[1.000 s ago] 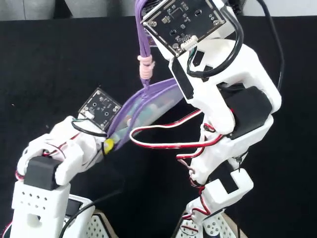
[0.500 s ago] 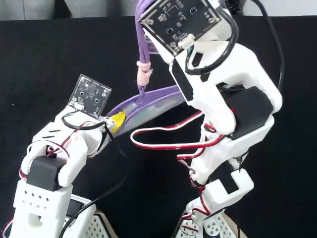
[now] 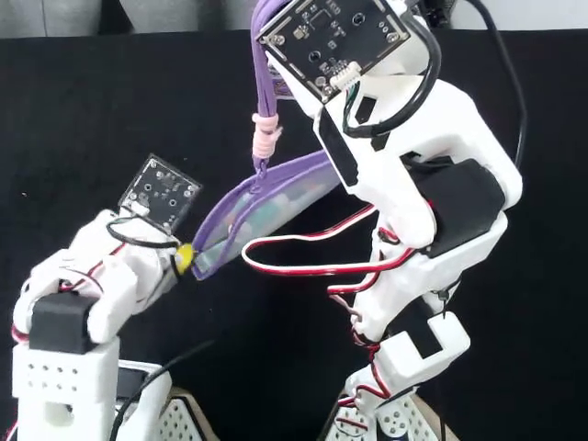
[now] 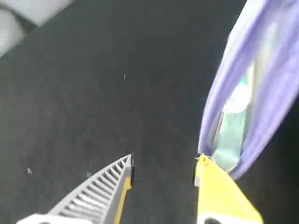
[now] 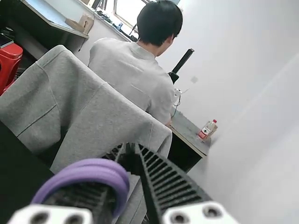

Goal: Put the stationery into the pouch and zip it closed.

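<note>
Pouch (image 3: 266, 207), purple and see-through, hung tilted over the black table (image 3: 92, 110) by its strap (image 5: 84, 175), clamped in the right gripper (image 5: 126, 172). Left gripper (image 4: 163, 172) gaped wide, holding nothing, one yellow-tipped finger (image 4: 219, 191) touching the pouch's lower end.

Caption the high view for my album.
Right gripper holds a purple pouch up by its strap; open left gripper sits at the pouch's lower end.

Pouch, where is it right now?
High view, centre: the pouch hangs by its strap from the right gripper, its lower end beside the open left gripper.
</note>
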You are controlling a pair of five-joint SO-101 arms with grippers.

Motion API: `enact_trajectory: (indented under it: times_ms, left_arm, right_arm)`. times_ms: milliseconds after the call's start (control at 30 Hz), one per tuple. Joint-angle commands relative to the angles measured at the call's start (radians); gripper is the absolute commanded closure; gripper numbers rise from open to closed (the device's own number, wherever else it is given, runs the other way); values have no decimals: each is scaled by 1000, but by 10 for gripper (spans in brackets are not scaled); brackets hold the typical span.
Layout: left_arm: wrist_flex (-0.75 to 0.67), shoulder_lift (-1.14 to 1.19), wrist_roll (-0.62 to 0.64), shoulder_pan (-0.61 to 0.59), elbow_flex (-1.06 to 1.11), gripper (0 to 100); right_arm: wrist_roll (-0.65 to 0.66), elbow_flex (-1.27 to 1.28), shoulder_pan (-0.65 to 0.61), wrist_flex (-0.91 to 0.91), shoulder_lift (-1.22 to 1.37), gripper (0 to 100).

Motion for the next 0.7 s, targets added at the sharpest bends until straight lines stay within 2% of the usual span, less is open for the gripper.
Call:
enact_trajectory:
  times_ms: [0,133,300,667]
  left_arm:
    - [-9,-6,-46,-19,113,777]
    - [-115,-6,-44,-19,189,777]
    - [-163,-6,-11,-18,213,777]
    - [-161,-8,6,88,199,777]
  right_arm:
    - [-9,-48,15,-8,-42,987]
    - [-9,-48,12,-8,-42,987]
    - [-11,-48,12,-2,-42,987]
    - [-11,-42,12,2,-42,987]
